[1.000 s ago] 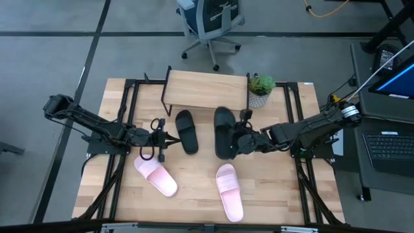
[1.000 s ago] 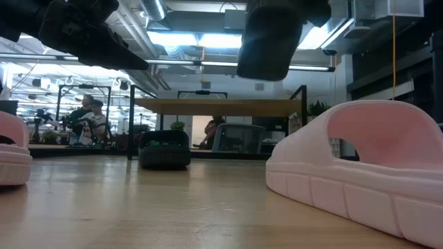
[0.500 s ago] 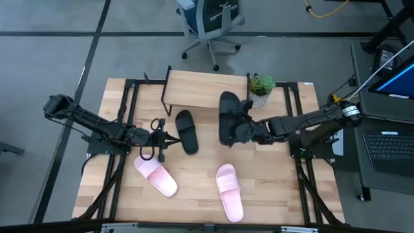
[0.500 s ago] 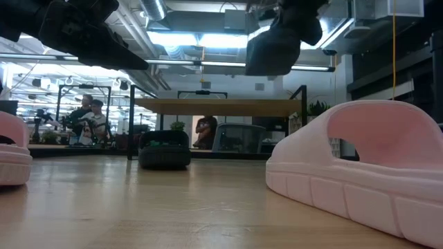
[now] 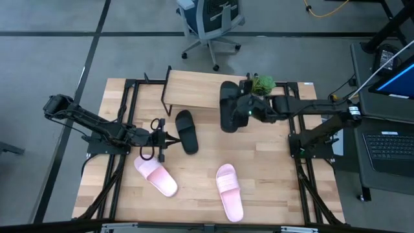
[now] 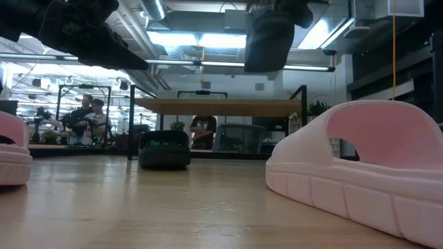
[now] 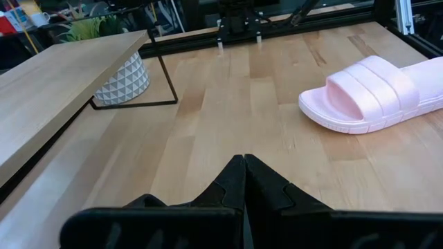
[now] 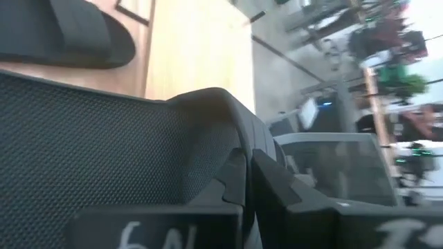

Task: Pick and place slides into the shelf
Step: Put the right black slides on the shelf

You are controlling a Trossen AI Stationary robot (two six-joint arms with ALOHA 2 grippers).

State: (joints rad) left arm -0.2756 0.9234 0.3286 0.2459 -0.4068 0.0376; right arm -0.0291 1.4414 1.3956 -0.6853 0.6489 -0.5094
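Observation:
The shelf (image 5: 206, 90) stands at the table's far middle on thin black legs. One black slide (image 5: 229, 107) hangs in the air over the shelf's right near corner, with my right gripper (image 5: 246, 111) shut on it; the low view shows this slide (image 6: 268, 38) high above the shelf (image 6: 218, 106). The other black slide (image 5: 186, 131) rests sole-down on the table in front of the shelf. Two pink slides (image 5: 156, 176) (image 5: 229, 191) lie sole-down near the front edge. My left gripper (image 5: 160, 140) hovers shut left of the table's black slide, touching nothing. My right gripper pinches the black slide between its two fingers (image 8: 239, 181) at an edge on its right side (image 8: 223, 119), about mid-length. The fingers come from the table's right, slanting down, and lie across the slide. The slide is lifted clear of table and shelf.
A potted plant (image 5: 261, 87) in a white patterned pot stands just right of the shelf, close to my right arm. Black frame rails (image 5: 129, 103) run along both table sides. An office chair (image 5: 210, 22) stands beyond the far edge. People (image 6: 86, 117) show in the room behind.
My right gripper has carried the black slide up and toward the table's far edge, from above the table's middle to the shelf's right near corner, turning as it went. The slide stays clear of the table. My left arm has kept still.

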